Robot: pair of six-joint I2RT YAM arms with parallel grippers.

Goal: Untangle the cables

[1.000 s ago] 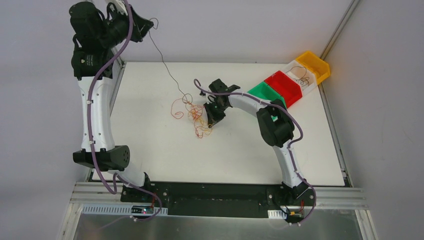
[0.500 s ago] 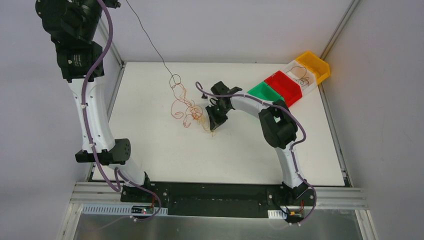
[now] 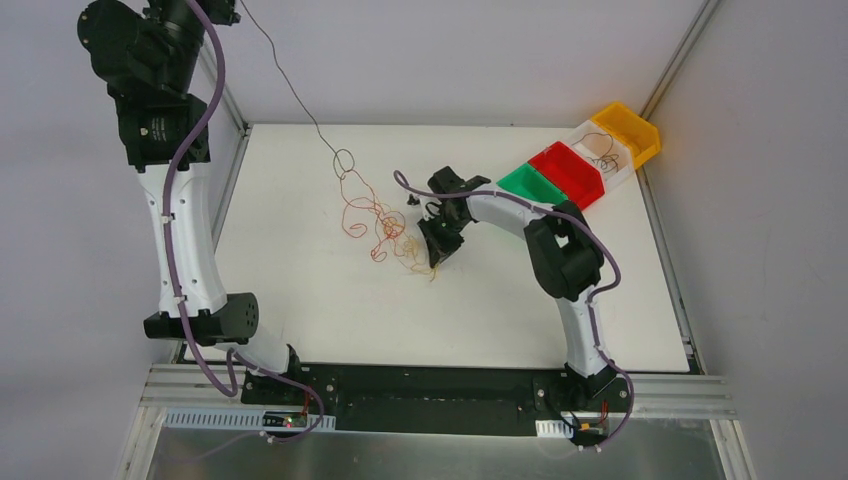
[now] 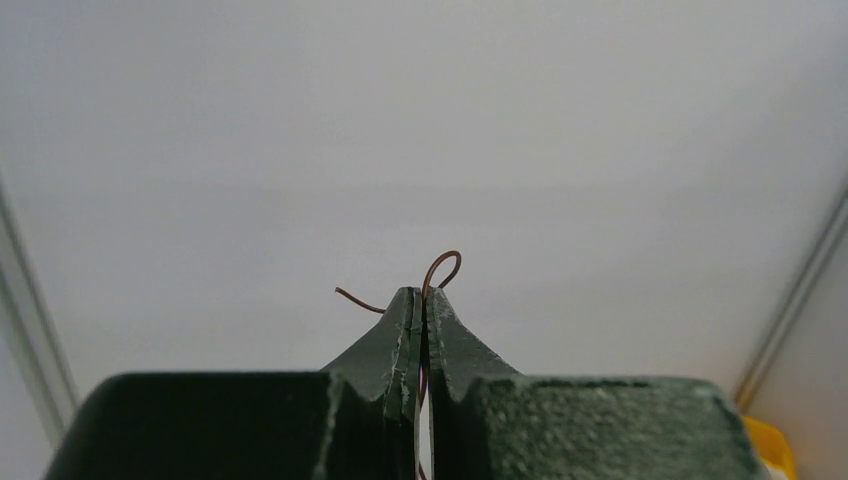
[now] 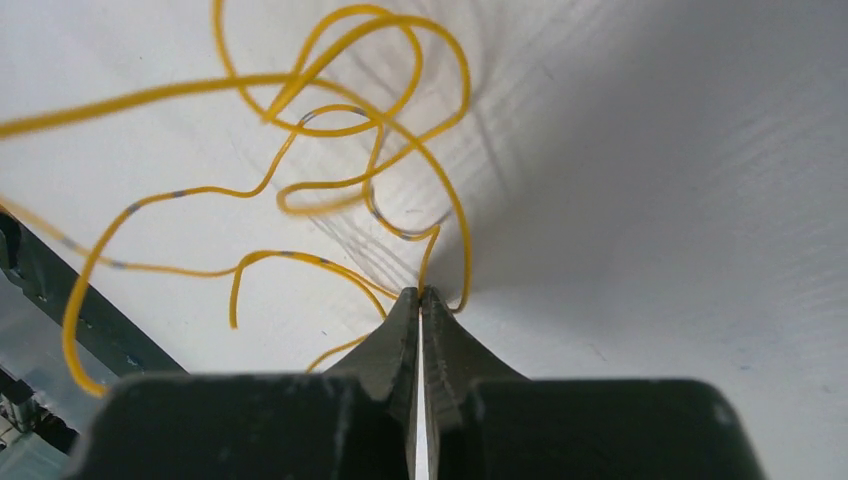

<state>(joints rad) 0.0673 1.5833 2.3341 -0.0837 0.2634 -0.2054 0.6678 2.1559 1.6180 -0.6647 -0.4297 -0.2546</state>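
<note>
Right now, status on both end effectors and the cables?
Left end effector shut on dark brown wire, raised high. Right end effector shut on yellow wire, low at table. Red-orange tangle strung between. Nothing blocking.

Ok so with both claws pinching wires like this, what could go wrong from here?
The dark brown wire runs taut from the raised left claw down to the tangle. Pulling further may cinch its small loop into a knot. The left claw pinches it close to its end, so it could slip free. The right claw holds only the yellow wire, so the rest of the tangle might just lift along.
</note>
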